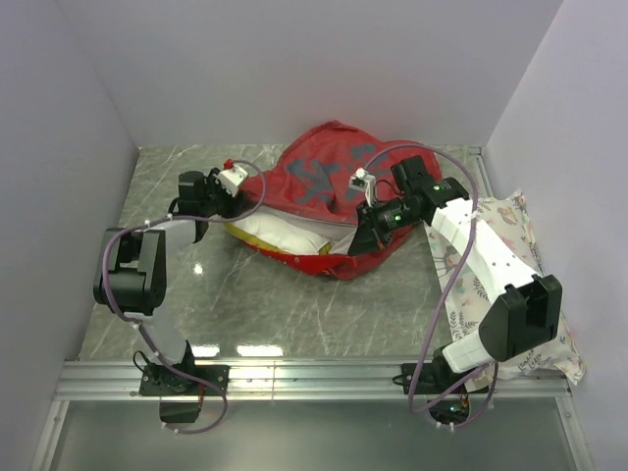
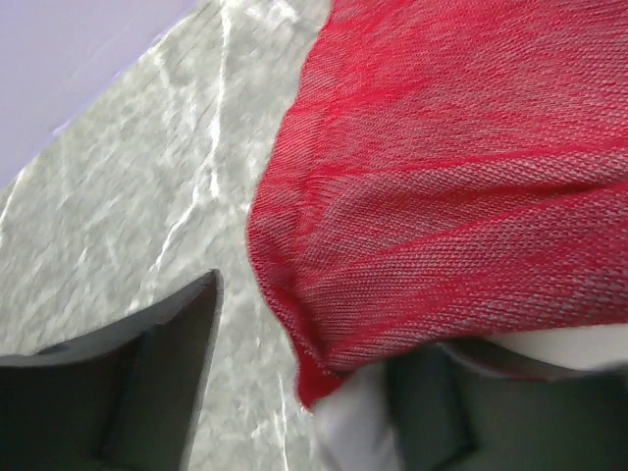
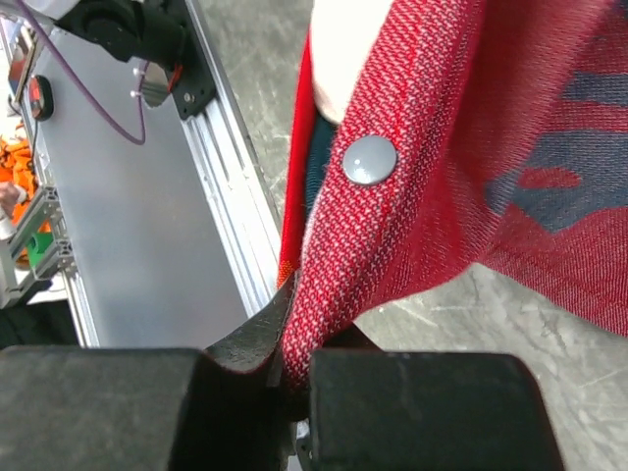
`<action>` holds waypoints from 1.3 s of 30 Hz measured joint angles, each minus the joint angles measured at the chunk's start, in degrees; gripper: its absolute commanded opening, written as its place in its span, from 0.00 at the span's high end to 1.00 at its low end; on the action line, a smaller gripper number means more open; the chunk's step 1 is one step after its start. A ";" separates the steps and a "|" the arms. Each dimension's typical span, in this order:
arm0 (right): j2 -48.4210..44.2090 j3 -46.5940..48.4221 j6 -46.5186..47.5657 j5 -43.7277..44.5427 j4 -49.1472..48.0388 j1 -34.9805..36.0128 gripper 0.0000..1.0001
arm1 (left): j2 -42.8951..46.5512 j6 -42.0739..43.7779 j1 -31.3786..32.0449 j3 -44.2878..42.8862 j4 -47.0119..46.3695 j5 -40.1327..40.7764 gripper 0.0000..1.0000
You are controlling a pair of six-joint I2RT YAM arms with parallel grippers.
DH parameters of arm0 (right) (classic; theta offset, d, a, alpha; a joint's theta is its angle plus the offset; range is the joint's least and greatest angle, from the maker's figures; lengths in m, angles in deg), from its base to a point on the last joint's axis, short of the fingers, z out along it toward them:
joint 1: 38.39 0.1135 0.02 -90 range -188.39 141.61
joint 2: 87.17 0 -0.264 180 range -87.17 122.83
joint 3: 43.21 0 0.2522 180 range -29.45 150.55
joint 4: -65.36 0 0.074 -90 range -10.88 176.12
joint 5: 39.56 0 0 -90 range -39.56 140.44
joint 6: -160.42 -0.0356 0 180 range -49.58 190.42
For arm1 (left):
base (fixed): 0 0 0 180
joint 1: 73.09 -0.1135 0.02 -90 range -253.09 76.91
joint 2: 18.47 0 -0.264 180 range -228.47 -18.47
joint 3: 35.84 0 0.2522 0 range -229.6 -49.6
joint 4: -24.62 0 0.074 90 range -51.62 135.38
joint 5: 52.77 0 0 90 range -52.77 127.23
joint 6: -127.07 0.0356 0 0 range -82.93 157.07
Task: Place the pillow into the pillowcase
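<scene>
The red pillowcase (image 1: 324, 177) lies bunched in the middle of the marble table, its duller side with grey marks facing up. The white pillow (image 1: 280, 234) shows through its near-left opening, with the yellow strip along the lower edge. My left gripper (image 1: 235, 201) is at the case's left edge. In the left wrist view its fingers (image 2: 167, 383) stand wide apart, with the hem of the pillowcase (image 2: 432, 196) and a bit of white pillow (image 2: 358, 432) between them. My right gripper (image 1: 365, 231) is shut on the pillowcase (image 3: 392, 235) hem just below a grey snap button (image 3: 369, 159).
A floral animal-print pillow (image 1: 510, 245) lies along the right wall, under the right arm. An aluminium rail (image 1: 314, 378) runs across the near table edge. Pale walls close in on the left, the back and the right. Bare marble (image 1: 294, 304) lies in front of the case.
</scene>
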 measured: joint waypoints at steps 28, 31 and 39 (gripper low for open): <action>-10.86 38.03 -6.23 28.98 -19.89 -10.05 1.00 | 27.78 -38.60 -7.63 -58.21 37.97 -12.28 0.99; -14.05 34.16 -5.97 30.40 -20.11 -7.23 1.00 | 26.32 -35.23 -1.09 -63.80 43.45 -5.81 0.99; -14.10 22.77 -2.86 31.69 -10.86 4.17 1.00 | 8.13 -32.74 12.37 -72.41 67.32 -1.53 0.99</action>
